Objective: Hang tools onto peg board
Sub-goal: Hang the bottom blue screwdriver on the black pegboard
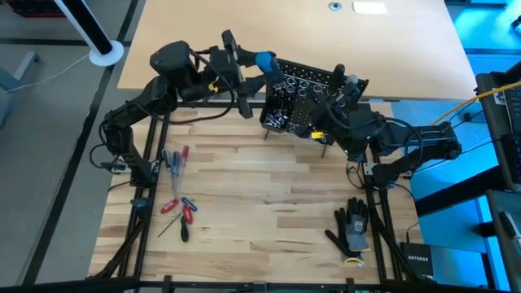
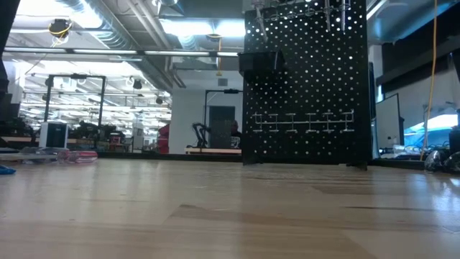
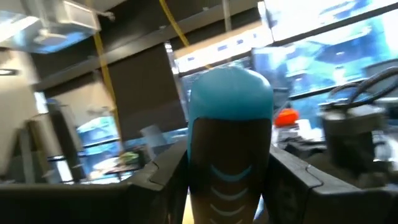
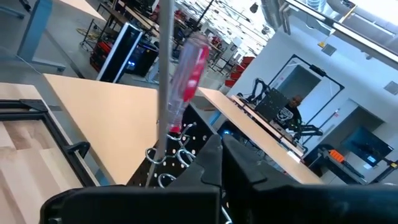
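Left pincer [image 3: 227, 186] grips a blue-topped, black-handled screwdriver [image 3: 230, 124].

**Tally of what we can see**

We count one peg board [image 1: 305, 102] standing on the desk [image 1: 260, 203], and two arms, each with one end effector: the left end effector [image 1: 262, 65] and the right end effector [image 1: 340, 81]. We see one blue-handled tool [image 3: 230, 137] between the left one's fingers and one red-handled screwdriver [image 4: 186, 74] in front of the right one. Loose tools lie in two clusters on the desk's left: an upper cluster [image 1: 174, 159] and a lower cluster [image 1: 179, 213], several slim pieces in each; we cannot count them exactly. We count one work glove [image 1: 352, 228] near the right edge.
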Tool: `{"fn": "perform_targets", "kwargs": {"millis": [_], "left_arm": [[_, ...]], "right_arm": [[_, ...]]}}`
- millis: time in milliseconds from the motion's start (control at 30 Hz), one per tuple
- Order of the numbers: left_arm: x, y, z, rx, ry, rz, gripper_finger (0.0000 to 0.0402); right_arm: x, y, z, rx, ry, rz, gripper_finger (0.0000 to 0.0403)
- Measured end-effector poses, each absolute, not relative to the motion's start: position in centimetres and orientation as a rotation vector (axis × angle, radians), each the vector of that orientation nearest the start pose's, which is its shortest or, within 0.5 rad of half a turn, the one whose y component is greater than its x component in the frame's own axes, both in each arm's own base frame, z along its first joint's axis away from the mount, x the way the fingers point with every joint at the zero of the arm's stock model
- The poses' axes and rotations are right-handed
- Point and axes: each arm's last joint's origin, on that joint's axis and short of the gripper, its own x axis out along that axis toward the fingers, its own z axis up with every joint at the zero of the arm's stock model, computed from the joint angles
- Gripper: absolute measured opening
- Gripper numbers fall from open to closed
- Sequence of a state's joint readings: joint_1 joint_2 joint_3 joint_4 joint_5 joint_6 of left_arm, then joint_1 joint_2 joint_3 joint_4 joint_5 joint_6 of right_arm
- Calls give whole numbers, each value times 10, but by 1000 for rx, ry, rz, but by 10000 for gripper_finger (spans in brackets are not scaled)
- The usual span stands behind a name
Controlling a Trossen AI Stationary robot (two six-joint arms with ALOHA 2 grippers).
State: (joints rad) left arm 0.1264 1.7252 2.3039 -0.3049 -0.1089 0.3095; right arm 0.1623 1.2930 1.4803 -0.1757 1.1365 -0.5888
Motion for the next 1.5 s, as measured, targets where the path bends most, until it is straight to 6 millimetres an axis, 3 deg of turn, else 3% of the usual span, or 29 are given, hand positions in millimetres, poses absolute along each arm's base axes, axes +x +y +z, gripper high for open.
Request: {"fn": "perform_targets", "kwargs": {"millis": [367, 733, 900, 1033, 1200, 1367, 1500], "left_arm": [[328, 43, 573, 274, -265, 190, 153], [333, 43, 577, 278, -342, 200, 153], [336, 46, 575, 300, -339, 211, 153], [335, 56, 577, 317, -363, 246, 153], [339, 78, 574, 323, -376, 337, 153], [345, 97, 567, 305, -357, 389, 153], [344, 108, 567, 279, -365, 409, 153]], "right_arm": [[263, 8, 460, -491, 251, -915, 9], [280, 10, 447, -499, 278, -872, 9], [280, 11, 445, -523, 313, -931, 9], [265, 26, 454, -545, 314, -962, 9], [239, 67, 454, -567, 325, -915, 10], [211, 111, 436, -570, 312, -816, 10], [188, 129, 418, -462, 269, -709, 10]]}}
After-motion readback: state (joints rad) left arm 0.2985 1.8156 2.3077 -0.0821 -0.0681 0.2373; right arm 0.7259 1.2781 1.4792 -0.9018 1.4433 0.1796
